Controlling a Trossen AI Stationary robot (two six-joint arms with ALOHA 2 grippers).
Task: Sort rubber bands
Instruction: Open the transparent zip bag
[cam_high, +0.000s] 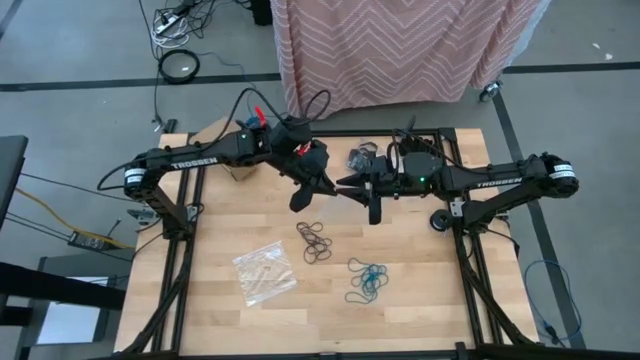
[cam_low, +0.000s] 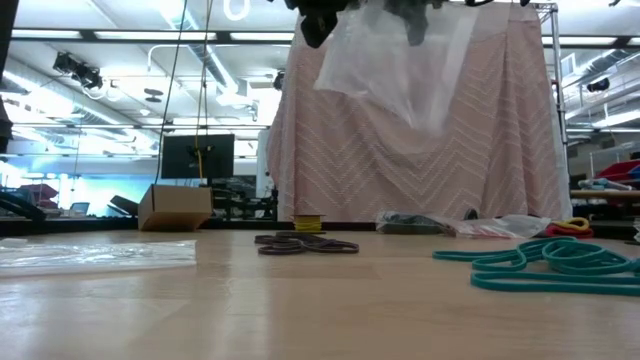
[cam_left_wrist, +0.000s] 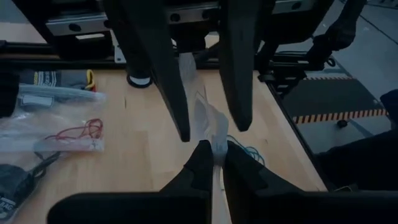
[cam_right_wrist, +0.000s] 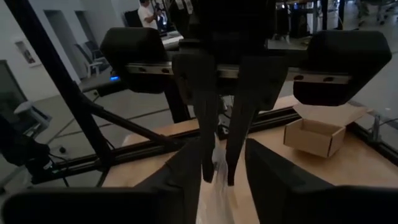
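Observation:
A clear plastic bag (cam_low: 390, 60) hangs high over the table's middle, between my two grippers. My left gripper (cam_left_wrist: 217, 152) is shut on it. My right gripper (cam_right_wrist: 221, 177) faces it from the table's right, open, with its fingers (cam_left_wrist: 176, 93) on either side of the bag's crumpled strip (cam_left_wrist: 205, 115). On the table below lie a heap of dark rubber bands (cam_high: 314, 240) and a heap of teal rubber bands (cam_high: 366, 280). My left gripper pinches a narrow crumpled part of the clear bag (cam_left_wrist: 217, 142) between its two fingers. The fingers come from the table's left, slanting a little down. The bag is lifted clear of the table and hangs loose below the grippers. Whether my right gripper's open fingers touch the bag, I cannot tell.
A flat clear bag (cam_high: 264, 270) lies at the near left. More bags, one holding red bands (cam_left_wrist: 68, 134), lie heaped at the far edge (cam_high: 365, 157). A small cardboard box (cam_right_wrist: 317, 134) stands at the far left. A pink patterned cloth (cam_low: 420, 170) hangs beyond the table.

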